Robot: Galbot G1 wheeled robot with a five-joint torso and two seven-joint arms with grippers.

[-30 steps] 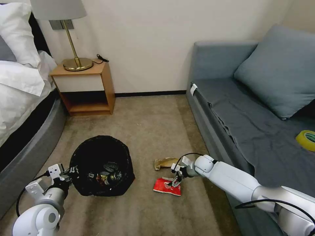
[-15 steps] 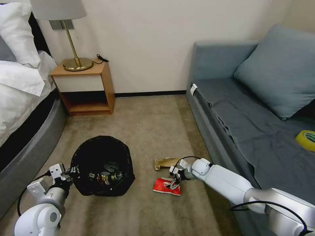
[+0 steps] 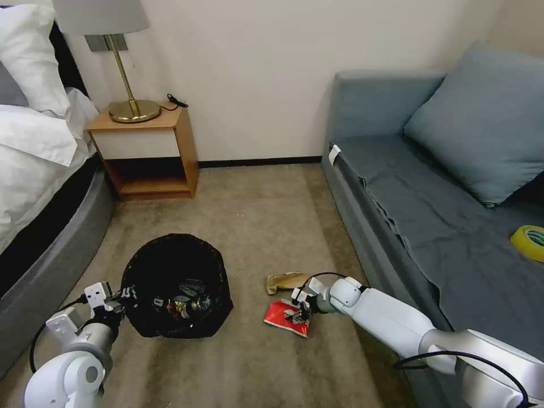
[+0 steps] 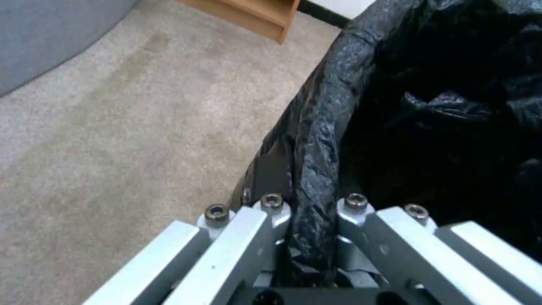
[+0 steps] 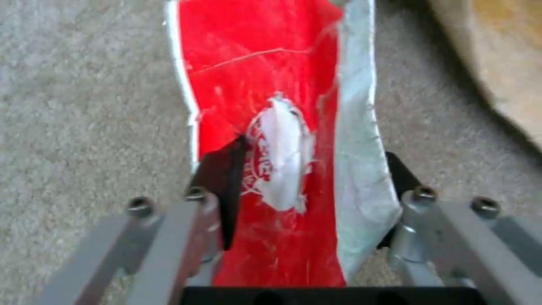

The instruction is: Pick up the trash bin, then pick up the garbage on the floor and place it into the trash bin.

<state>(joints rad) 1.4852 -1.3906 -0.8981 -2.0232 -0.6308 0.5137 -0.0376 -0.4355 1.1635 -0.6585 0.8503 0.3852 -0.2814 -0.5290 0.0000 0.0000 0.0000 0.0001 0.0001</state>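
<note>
A: What's hidden or hard to read?
B: Trash bin (image 3: 175, 286) interior is dark in the head view; a few shiny pieces sit at the bottom, can't tell which ones. In the left wrist view, part of the bin's rim disappears between the fingers (image 4: 243, 237). Both arms run off the lower edge of the head frame. In the right wrist view the tan paper scrap (image 5: 497, 55) is cut off at the upper right corner.

A: Left gripper?
B: Left gripper (image 3: 113, 300), lower left of the head frame, is clamped on the bin's bagged rim; the wrist view shows black plastic pinched between both fingers. Bin sits on the carpet (image 3: 272, 226), lower left of centre.

A: Right gripper?
B: Right gripper (image 3: 298, 309) is low at the floor, lower centre, arm reaching in from the lower right. Its fingers (image 5: 220, 186) straddle the red-and-white wrapper (image 3: 286, 317), touching both its edges; can't tell whether they've pinched it firmly. Wrapper lies on the carpet, right of the bin.

A: Other litter?
B: The paper scrap lies on the carpet just above the wrapper in the head frame, close to the sofa (image 3: 396, 187).
</note>
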